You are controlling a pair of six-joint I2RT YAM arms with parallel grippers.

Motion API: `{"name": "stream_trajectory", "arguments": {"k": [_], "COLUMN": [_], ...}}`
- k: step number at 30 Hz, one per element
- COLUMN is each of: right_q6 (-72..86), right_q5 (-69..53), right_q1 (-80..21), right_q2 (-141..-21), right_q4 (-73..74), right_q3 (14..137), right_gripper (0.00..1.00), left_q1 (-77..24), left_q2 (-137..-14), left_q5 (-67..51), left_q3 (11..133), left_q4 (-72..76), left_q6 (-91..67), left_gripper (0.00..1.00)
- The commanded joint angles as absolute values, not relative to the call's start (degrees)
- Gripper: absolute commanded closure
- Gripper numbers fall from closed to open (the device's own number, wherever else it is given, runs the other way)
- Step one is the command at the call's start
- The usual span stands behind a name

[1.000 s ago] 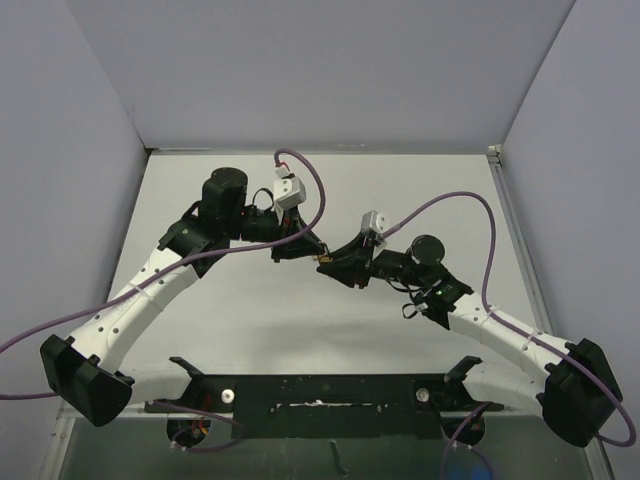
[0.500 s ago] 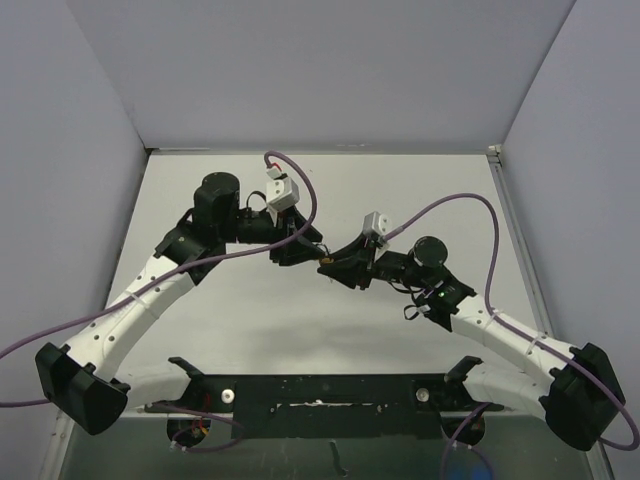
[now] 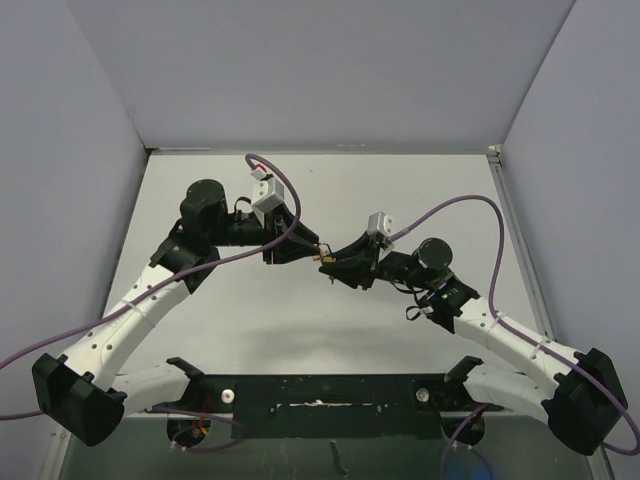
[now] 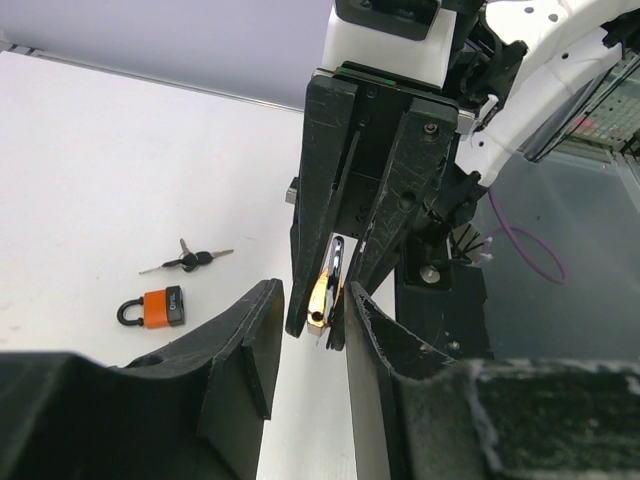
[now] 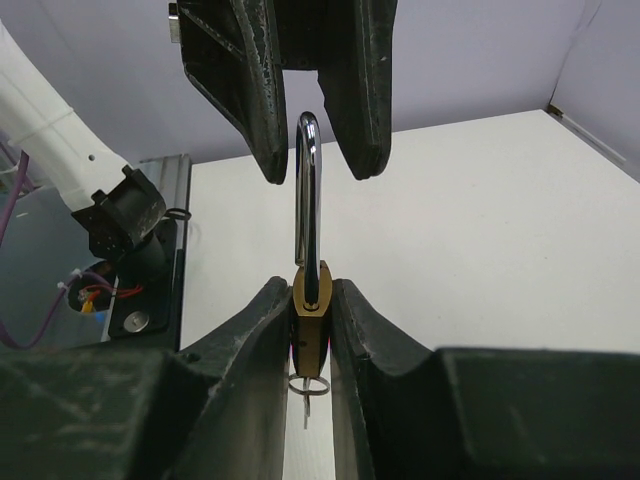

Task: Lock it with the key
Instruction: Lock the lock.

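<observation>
Right wrist view: right gripper clenched on the body of the brass padlock, its flat faces against the fingers, held in the air over the middle of the tabletop.
Shackle: polished steel hoop, seen edge-on, standing tall out of the body; judged raised, not latched.
Left gripper: released, jaws parted either side of the shackle crown, slim gap on each side, nothing grasped.
Key ring: thin wire loop hanging under the body; the key itself is mostly hidden.
Step in hand (judgement): seat the shackle into the body.
Method: bear squarely on the crown and push straight along the shackle legs toward the body. The right grip must be firm, since smooth brass could slip between rough black fingers.
Risk: rounded, glossy steel may skid sideways out of the jaws.
Elsewhere: orange padlock and spare keys lie near each other on the tabletop; which edge, cannot tell.
</observation>
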State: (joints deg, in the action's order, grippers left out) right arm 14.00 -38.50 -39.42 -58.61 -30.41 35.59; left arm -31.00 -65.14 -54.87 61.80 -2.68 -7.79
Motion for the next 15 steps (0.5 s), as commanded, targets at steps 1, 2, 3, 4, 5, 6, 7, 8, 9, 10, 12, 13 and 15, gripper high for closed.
{"name": "stream_trajectory", "arguments": {"k": [1,2,3,4,5,6,7,8,9,10,12,13,15], "right_q6": [14.78,14.83,14.85,14.85,14.85,14.85,14.85,14.85,14.85,14.92,14.92,14.98,15.00], "right_q5": [-37.82,-37.83,-37.80,-37.79,-37.79,-37.79,-37.72,-37.66,-37.62,-37.54,-37.40,-37.36,-37.28], "right_q1": [-39.66,-39.69,-39.64,-39.68,-39.67,-39.75,-39.71,-39.70,-39.71,-39.66,-39.72,-39.73,-39.76], "right_q2": [-56.87,-56.93,-56.96,-57.03,-57.05,-57.14,-57.13,-57.27,-57.25,-57.23,-57.23,-57.17,-57.27], "right_q4": [-36.18,-36.21,-36.28,-36.36,-36.43,-36.44,-36.47,-36.47,-36.54,-36.60,-36.59,-36.57,-36.58], "right_q3": [35.55,35.51,35.51,35.51,35.51,35.51,35.51,35.51,35.51,35.51,35.51,35.51,35.49], "right_gripper": [1.00,1.00,1.00,1.00,1.00,1.00,1.00,1.00,1.00,1.00,1.00,1.00,1.00], "left_q1": [-30.76,-30.74,-30.76,-30.76,-30.76,-30.74,-30.76,-30.74,-30.76,-30.76,-30.76,-30.76,-30.76], "left_q2": [-63.42,-63.44,-63.38,-63.37,-63.37,-63.47,-63.58,-63.68,-63.76,-63.85,-63.89,-64.00,-64.07], "left_q5": [-57.38,-57.44,-57.47,-57.48,-57.48,-57.63,-57.98,-58.21,-58.45,-58.59,-58.62,-58.62,-58.74], "left_q3": [61.44,61.08,60.90,60.76,60.68,60.65,60.57,60.44,60.32,60.27,60.29,60.23,60.01], "left_q4": [3.65,4.14,4.51,4.78,5.00,5.14,5.53,5.97,6.45,6.71,6.77,6.81,7.68], "left_q6": [-10.36,-10.63,-10.85,-11.04,-11.28,-11.44,-11.69,-12.00,-12.38,-12.53,-12.57,-12.59,-13.09], "left_gripper": [0.71,0.71,0.71,0.72,0.73,0.73,0.74,0.74,0.74,0.74,0.75,0.75,0.76]}}
